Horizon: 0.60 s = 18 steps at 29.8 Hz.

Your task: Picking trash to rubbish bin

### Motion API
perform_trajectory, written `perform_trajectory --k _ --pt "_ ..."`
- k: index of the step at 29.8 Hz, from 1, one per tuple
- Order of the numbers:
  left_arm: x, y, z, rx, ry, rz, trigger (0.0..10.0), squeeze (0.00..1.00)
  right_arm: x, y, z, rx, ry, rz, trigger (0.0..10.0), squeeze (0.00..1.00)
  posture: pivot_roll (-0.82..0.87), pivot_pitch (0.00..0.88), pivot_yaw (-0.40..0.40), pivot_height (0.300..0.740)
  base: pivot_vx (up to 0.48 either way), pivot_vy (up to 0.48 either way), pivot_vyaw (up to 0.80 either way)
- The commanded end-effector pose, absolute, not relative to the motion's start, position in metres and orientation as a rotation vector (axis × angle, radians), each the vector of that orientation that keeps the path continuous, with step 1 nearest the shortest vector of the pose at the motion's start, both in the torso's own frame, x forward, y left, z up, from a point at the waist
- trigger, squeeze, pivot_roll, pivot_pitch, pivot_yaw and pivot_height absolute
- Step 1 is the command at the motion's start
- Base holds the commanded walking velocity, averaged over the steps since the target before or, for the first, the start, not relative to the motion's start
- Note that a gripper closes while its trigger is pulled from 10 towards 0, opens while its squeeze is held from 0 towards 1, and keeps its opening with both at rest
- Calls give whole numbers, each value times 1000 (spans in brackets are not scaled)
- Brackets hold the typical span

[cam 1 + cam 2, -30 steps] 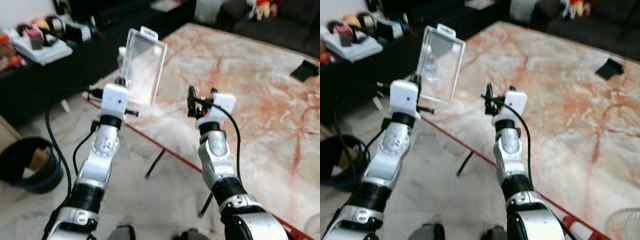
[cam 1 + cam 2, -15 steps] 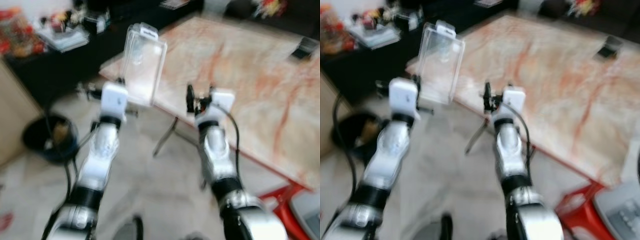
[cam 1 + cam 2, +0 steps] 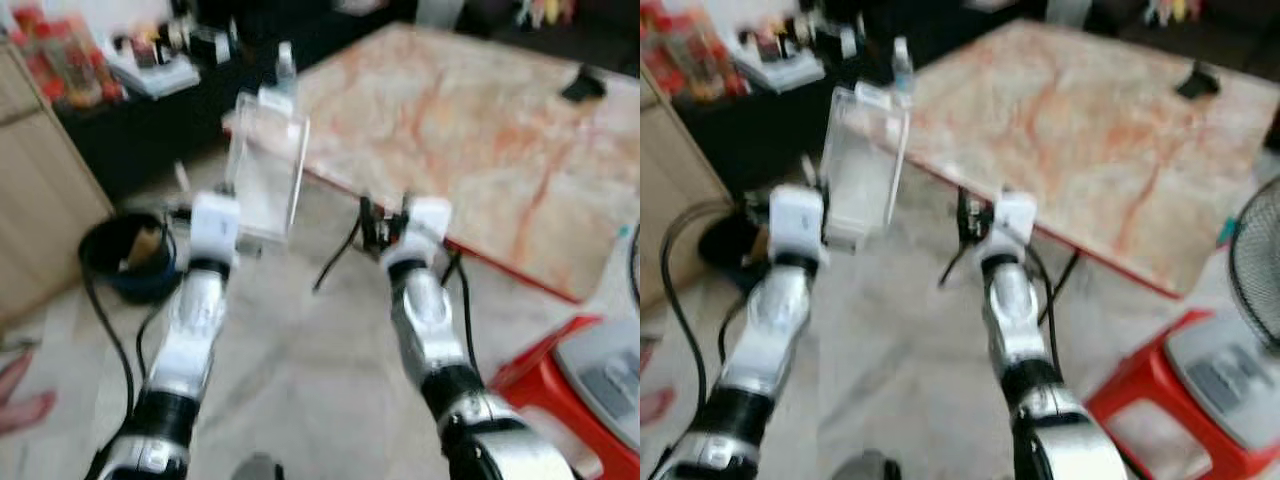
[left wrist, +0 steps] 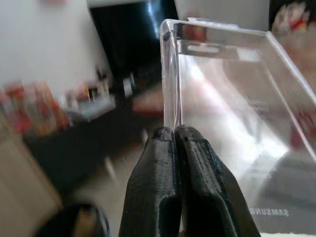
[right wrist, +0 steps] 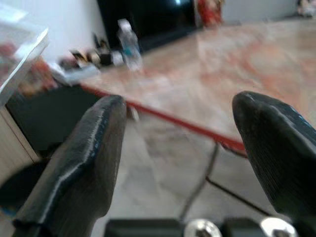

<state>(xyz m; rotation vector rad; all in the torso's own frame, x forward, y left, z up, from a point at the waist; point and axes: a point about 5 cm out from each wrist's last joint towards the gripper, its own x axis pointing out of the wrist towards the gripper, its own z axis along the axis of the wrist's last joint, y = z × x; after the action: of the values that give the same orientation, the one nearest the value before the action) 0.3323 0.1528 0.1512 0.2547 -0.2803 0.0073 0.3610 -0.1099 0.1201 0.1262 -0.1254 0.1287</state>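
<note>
A clear plastic package [image 3: 265, 165] stands upright in the air above the floor, with my left gripper [image 4: 174, 133] shut on its edge. The package shows close up in the left wrist view [image 4: 232, 128]. A black rubbish bin [image 3: 125, 255] with some scraps inside sits on the floor, to the left of my left arm and a little below the package. My right gripper [image 5: 180, 113] is held up beside the left one, open, with nothing between its fingers [image 5: 84, 158]. It hovers in front of the table's near edge.
A marble-topped table [image 3: 480, 130] with a red edge stretches ahead on the right, a water bottle [image 3: 902, 70] on its far corner. A red stool [image 3: 545, 380] carrying a fan [image 3: 1260, 260] stands at right. A wooden cabinet [image 3: 40, 200] and a cluttered dark shelf [image 3: 150, 70] are at left.
The camera has backed off and turned, so the table sits farther away and the bin nearer my left arm. The package stays held; both arms have moved a little lower.
</note>
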Motion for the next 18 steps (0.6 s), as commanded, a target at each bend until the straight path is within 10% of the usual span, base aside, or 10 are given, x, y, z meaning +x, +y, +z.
perform_trajectory --k 1,18 --pt "327 171 131 250 -199 46 10000 0 356 -108 102 142 -34 147 10000 0 107 152 -28 740 0 0 0" --pt "242 227 -25 224 511 185 10000 0 261 -149 -36 73 648 110 10000 0 96 145 -30 740 0 0 0"
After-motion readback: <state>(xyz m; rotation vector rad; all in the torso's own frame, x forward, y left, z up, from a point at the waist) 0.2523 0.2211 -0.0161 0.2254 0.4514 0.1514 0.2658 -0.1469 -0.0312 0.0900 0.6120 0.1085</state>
